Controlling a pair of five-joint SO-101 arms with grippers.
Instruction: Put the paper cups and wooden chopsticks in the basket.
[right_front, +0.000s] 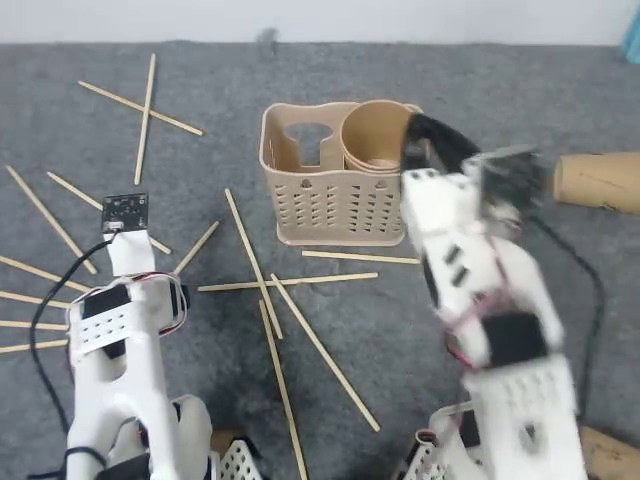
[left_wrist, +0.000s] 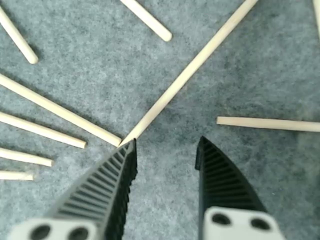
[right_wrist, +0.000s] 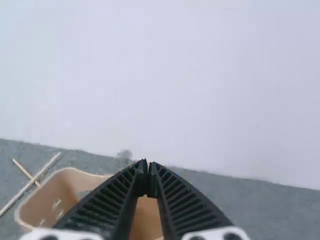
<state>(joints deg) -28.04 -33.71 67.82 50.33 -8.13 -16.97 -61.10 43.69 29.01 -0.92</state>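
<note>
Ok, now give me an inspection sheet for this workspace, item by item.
Surface: grey mat.
Job's things: basket upright, nested paper cups standing in it; another cup on its side apart from it; chopsticks scattered on the mat.
Clutter: brown object at the near edge, unidentifiable.
Grippers: left gripper open, low over the mat; right gripper shut, above the basket.
Cables: black cable by the left arm, second cable by the right arm.
Surroundings: pale wall behind.

White arms (right_front: 120, 360), black cables (right_front: 35, 325), ribbed black grippers (left_wrist: 165, 145) (right_wrist: 148, 167).
</note>
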